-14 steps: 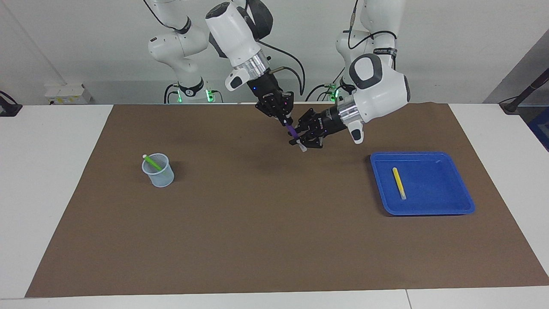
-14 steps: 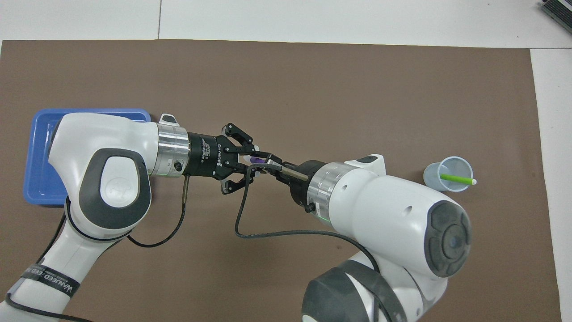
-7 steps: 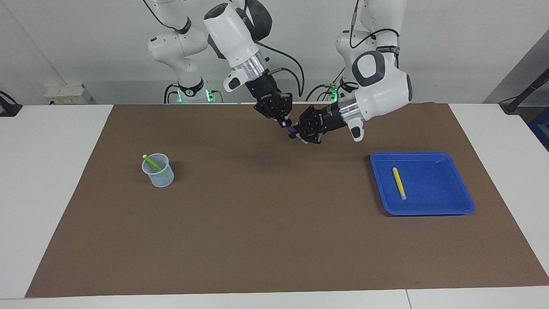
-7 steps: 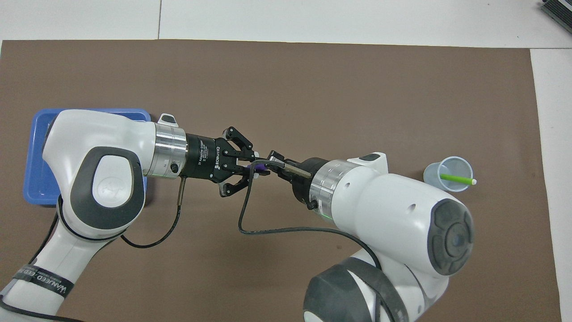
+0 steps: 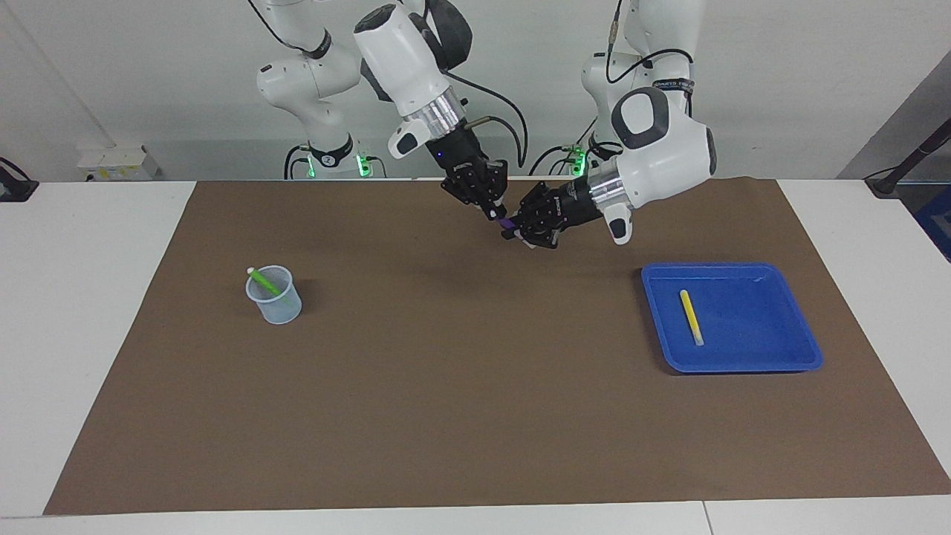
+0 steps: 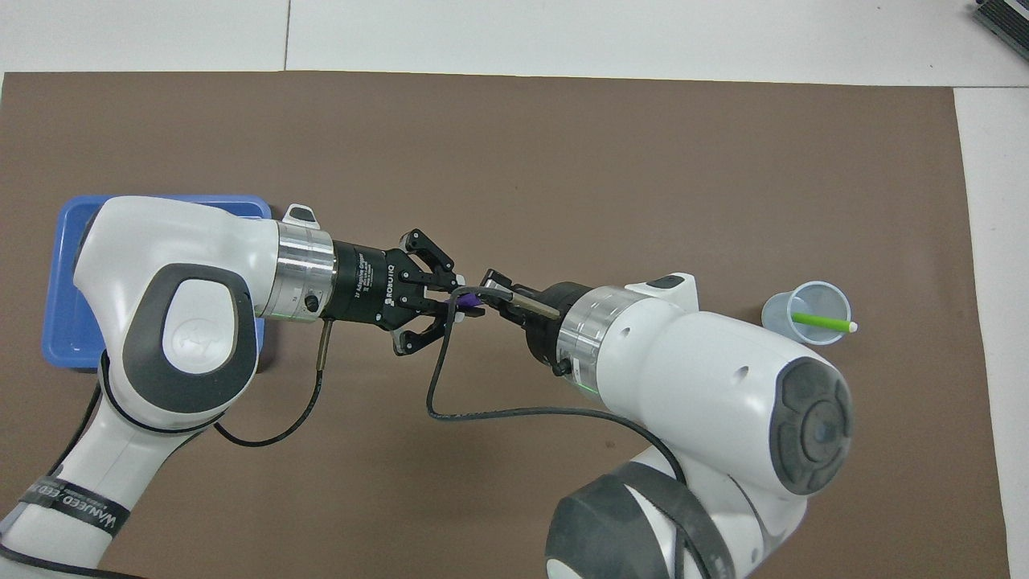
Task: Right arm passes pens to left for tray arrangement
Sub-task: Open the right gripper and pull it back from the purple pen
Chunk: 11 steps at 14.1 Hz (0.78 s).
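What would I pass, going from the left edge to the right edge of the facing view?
Cup with the green pen → right gripper → purple pen → left gripper → blue tray holding the yellow pen.

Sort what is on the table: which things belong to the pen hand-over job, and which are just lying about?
Part of the job:
- purple pen, between left gripper and right gripper, over the brown mat
- yellow pen, lying in the blue tray
- green pen, standing tilted in the cup

Just lying about:
- nothing else on the mat
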Motion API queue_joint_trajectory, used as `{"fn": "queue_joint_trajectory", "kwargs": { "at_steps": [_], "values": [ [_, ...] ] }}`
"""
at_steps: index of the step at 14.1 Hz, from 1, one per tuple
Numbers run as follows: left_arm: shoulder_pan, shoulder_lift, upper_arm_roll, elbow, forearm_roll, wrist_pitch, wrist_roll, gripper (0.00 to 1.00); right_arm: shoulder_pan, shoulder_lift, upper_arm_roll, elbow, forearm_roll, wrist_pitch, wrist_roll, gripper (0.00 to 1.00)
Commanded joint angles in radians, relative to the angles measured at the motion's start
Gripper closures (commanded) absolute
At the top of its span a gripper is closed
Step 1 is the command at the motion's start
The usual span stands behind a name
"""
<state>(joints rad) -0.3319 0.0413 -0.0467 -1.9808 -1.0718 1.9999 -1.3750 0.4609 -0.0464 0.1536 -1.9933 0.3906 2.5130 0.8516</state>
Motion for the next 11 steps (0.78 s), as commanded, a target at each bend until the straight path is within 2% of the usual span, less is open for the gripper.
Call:
{"fn": "queue_joint_trajectory", "kwargs": {
  "at_steps": [1, 2, 4, 7, 11],
  "values": [
    [0.034, -0.026, 0.004, -0.004, 0.01, -0.062, 0.028, 1.0, -0.021, -0.003, 0.006, -0.007, 0.025, 0.006, -0.002, 0.04],
    [0.034, -0.026, 0.004, -0.004, 0.01, -0.064, 0.037, 1.0, -0.021, -0.001, 0.004, -0.002, 0.025, 0.006, -0.003, 0.0],
    [0.034, -0.026, 0.005, -0.004, 0.016, -0.067, 0.062, 1.0, -0.042, 0.006, 0.003, 0.004, 0.018, 0.006, -0.011, 0.0],
    [0.036, -0.028, 0.005, -0.004, 0.085, -0.121, 0.207, 1.0, -0.111, 0.003, 0.001, 0.007, 0.005, -0.025, -0.086, 0.0],
    [0.065, -0.029, 0.005, 0.01, 0.194, -0.219, 0.393, 1.0, -0.273, -0.004, 0.0, 0.007, -0.028, -0.189, -0.334, 0.0]
  ]
}}
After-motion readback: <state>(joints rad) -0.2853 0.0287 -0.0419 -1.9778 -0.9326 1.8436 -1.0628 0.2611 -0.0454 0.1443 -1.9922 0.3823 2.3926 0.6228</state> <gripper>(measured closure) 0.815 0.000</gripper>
